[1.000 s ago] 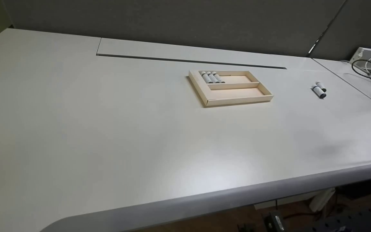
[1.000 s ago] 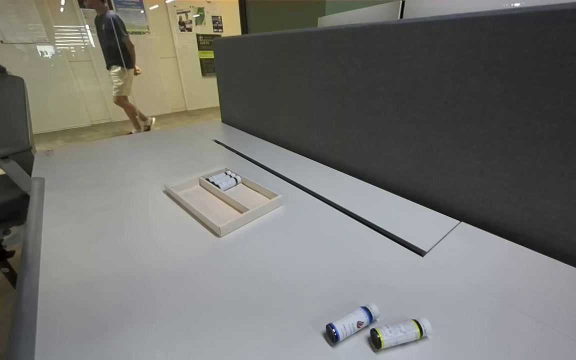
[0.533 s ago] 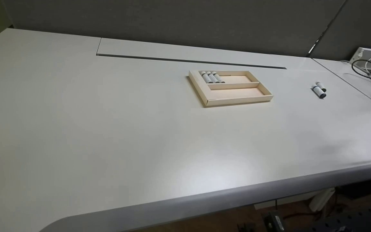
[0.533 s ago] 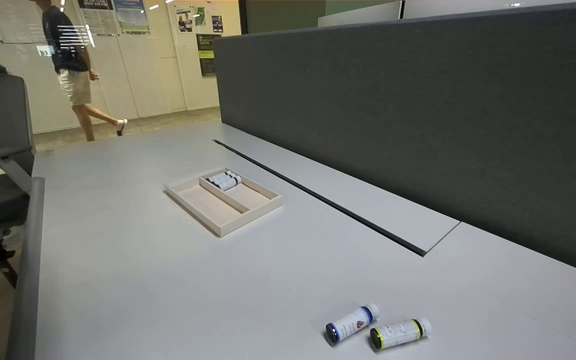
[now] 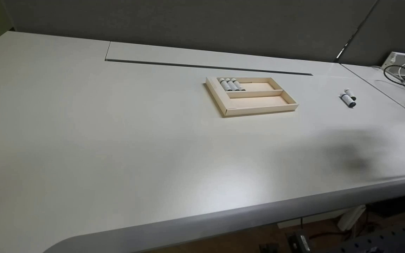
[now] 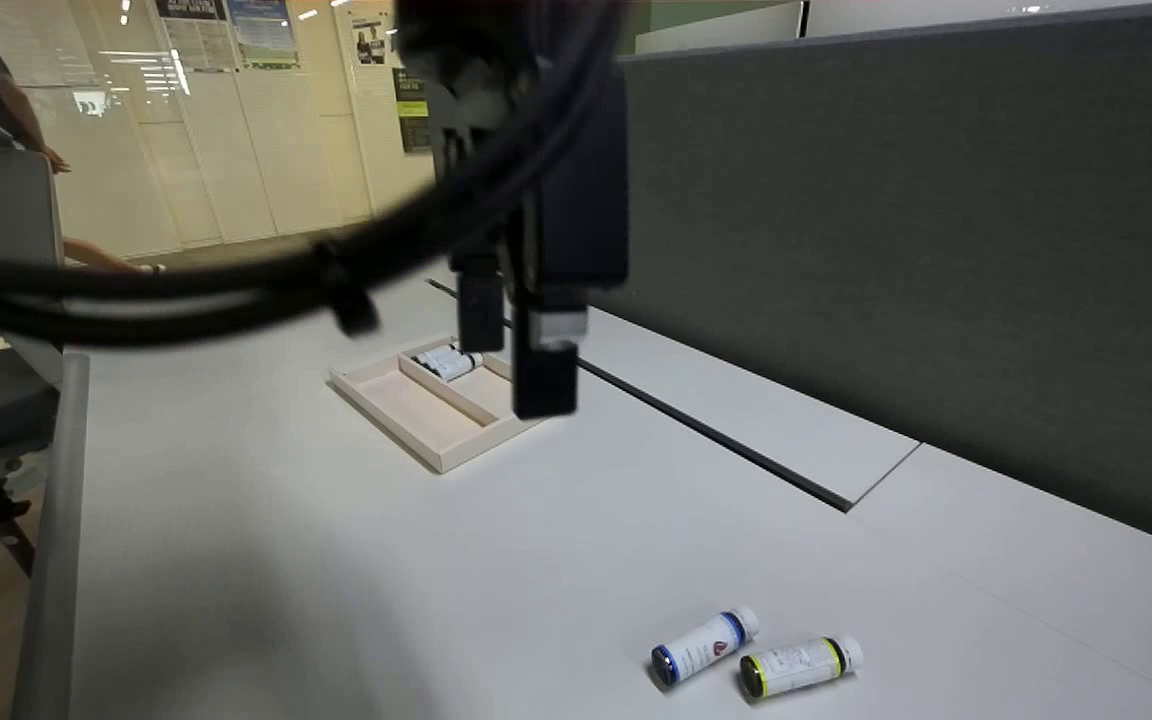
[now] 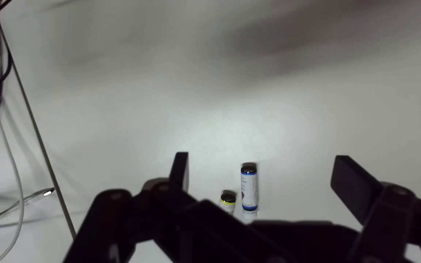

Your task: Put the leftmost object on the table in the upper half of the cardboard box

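Entering an exterior view just now, your pincer (image 6: 513, 362) gapes wide, holding nothing. Unmoved on the whitish counter (image 5: 135, 140) lie a white-labelled, blue-banded cylindrical vial (image 7: 249, 191) and, just beside, a matching yellow-banded vial (image 6: 801, 668): the approach seems begun, though which is leftmost I cannot tell. The shallow tan cardboard box (image 5: 262, 110) sits well apart.

We have open tabletop (image 6: 586, 525) between the divided cardboard tray (image 6: 481, 443) and blue-banded vial (image 6: 702, 650), whose flank the yellow-banded vial (image 6: 800, 669) crowds.
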You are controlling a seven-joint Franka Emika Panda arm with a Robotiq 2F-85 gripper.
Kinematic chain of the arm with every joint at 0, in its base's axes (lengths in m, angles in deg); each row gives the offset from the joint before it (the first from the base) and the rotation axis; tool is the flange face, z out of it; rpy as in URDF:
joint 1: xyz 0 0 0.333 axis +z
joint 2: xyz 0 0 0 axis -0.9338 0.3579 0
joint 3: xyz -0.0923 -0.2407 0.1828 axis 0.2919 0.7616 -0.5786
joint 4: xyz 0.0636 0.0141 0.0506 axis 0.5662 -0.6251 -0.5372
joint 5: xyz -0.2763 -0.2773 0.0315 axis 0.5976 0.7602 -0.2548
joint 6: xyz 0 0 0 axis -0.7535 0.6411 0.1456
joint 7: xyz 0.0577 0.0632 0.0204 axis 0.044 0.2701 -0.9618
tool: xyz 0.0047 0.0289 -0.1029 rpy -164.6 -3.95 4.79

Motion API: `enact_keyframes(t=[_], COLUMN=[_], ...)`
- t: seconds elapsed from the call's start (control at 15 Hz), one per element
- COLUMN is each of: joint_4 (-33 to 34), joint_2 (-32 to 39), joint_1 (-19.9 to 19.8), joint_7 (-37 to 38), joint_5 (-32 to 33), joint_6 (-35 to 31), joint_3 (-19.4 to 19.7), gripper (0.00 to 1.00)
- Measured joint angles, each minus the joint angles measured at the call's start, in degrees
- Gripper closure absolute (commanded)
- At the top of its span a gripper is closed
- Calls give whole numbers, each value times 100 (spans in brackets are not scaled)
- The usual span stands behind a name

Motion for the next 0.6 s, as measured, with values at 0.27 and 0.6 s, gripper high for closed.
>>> enact_keyframes(t=[0.27, 0.6], joint_4=[1106, 1283], joint_2=[900, 955], joint_1=[-87, -98], joint_7=[543, 612], joint_5=[-315, -355], joint_6=[399, 513], joint_3=[-63, -66], gripper=[0, 0])
